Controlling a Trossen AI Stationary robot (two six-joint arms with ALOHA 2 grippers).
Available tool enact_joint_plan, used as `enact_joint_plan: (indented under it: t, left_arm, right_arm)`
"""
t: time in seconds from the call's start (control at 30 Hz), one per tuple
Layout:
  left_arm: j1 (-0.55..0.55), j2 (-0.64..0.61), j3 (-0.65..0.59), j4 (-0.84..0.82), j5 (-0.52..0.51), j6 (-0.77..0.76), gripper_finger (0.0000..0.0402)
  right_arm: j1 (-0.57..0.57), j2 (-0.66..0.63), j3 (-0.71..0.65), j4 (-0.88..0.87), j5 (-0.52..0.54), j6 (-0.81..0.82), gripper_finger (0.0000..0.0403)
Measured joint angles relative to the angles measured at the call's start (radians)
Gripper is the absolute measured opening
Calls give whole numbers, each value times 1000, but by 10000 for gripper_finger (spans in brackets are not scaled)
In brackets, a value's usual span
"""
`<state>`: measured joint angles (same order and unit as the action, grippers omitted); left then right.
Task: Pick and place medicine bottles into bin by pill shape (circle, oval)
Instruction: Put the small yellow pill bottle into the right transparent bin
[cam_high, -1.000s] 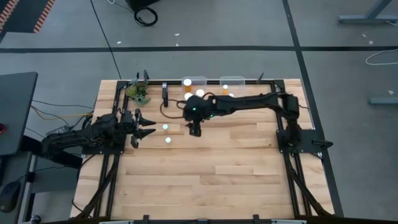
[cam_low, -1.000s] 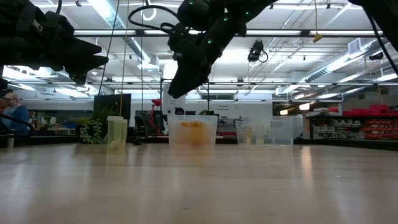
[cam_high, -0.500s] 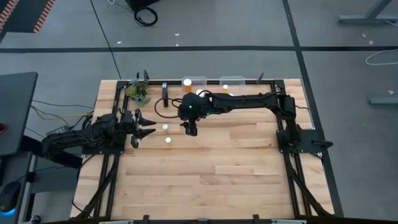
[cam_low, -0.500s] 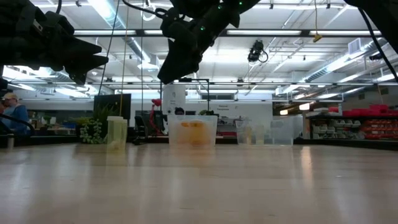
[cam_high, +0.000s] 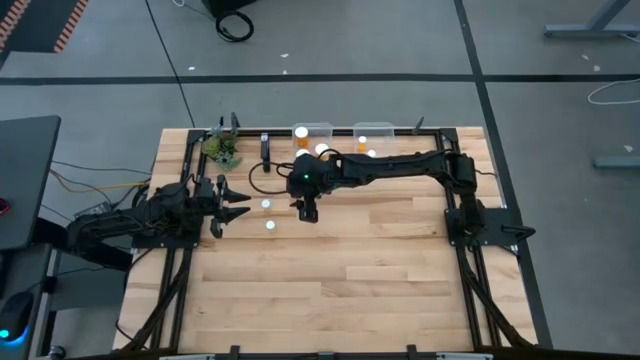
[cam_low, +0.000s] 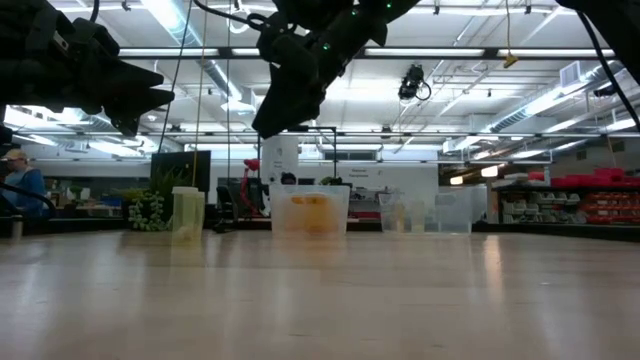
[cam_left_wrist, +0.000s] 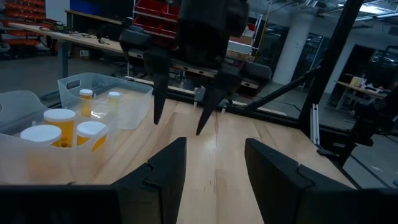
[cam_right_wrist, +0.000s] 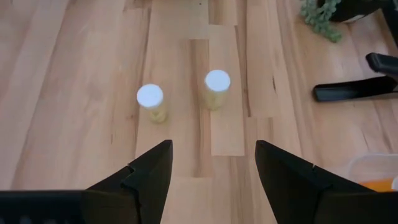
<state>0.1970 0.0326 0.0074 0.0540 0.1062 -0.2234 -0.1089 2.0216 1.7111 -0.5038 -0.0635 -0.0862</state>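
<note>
Two small bottles with white caps (cam_right_wrist: 150, 97) (cam_right_wrist: 217, 81) stand upright on their bases on the wooden table, left of centre; from above they show as white dots (cam_high: 266, 204) (cam_high: 270, 224). My right gripper (cam_high: 307, 210) hangs open and empty above the table just right of them, fingers pointing down (cam_right_wrist: 212, 149). My left gripper (cam_high: 235, 208) is open and empty at the table's left, just left of the bottles (cam_left_wrist: 214, 149). More capped bottles stand in two clear bins (cam_high: 312, 128) (cam_high: 372, 128) at the far edge.
A small green plant (cam_high: 222, 150) stands at the far left corner. A dark clamp lies beside the left bin. The near half of the table (cam_high: 340, 290) is bare wood. A person (cam_low: 20, 185) shows in the room beyond.
My right gripper has moved toward the table's left edge, closer to the two standing bottles, and has risen a little. It stays open. The bottles and my left arm have kept still.
</note>
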Motion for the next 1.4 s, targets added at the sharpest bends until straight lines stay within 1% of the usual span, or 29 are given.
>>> enact_joint_plan:
  t: [0.57,0.77,1.0,1.03,1.4]
  left_arm:
    - [0,0,0,0,0,0,172]
    - [0,0,0,0,0,0,172]
    - [0,2,0,-1,0,0,172]
    - [0,3,0,0,0,0,172]
    - [0,13,0,-1,0,0,172]
  right_arm:
    - [14,0,0,9,-28,-11,236]
    - [29,55,0,66,-53,-8,236]
    - [48,122,23,82,-75,7,236]
    - [51,127,24,105,-77,8,236]
    - [73,129,28,136,-80,27,236]
